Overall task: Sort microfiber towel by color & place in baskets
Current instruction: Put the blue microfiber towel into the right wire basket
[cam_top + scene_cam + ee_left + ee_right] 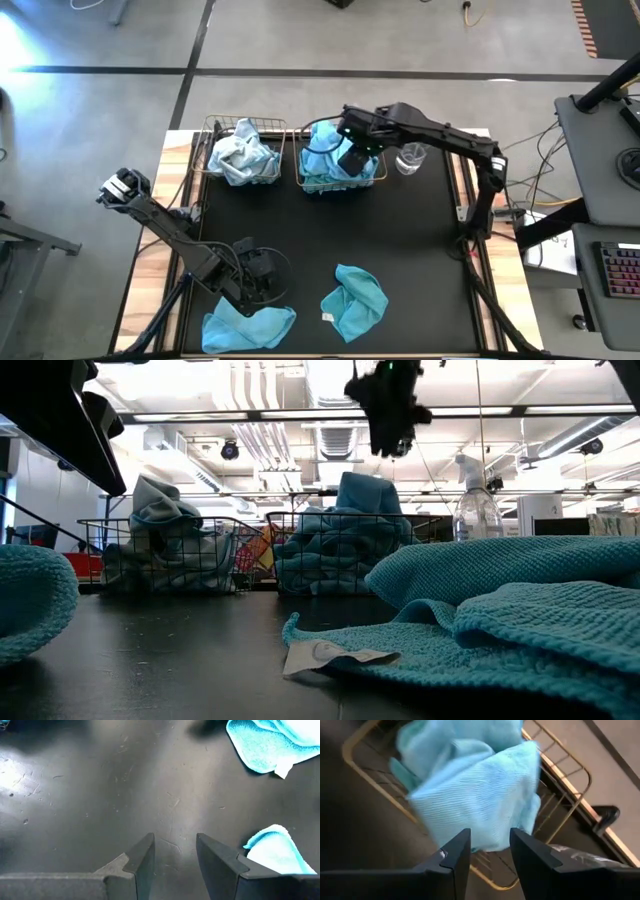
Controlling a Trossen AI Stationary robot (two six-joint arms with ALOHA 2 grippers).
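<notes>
Over the table, high view: right gripper (352, 158) hangs above the right brassy wire-mesh basket (305, 183), already heaped with bright turquoise towels (325, 150); the left basket (209, 140) holds pale grey-blue towels (243, 152).
Near edge: two turquoise towels, one (357, 301) and another (248, 326), still lie loose on the table (400, 240).
Low view: both baskets stand full; clear spray bottle (476, 508) beside them.
Left wrist view: left gripper (174, 857) parted, empty, over bare table.
Right wrist view: jaws parted, holding nothing.
Progress: mostly sorted; two towels left.
</notes>
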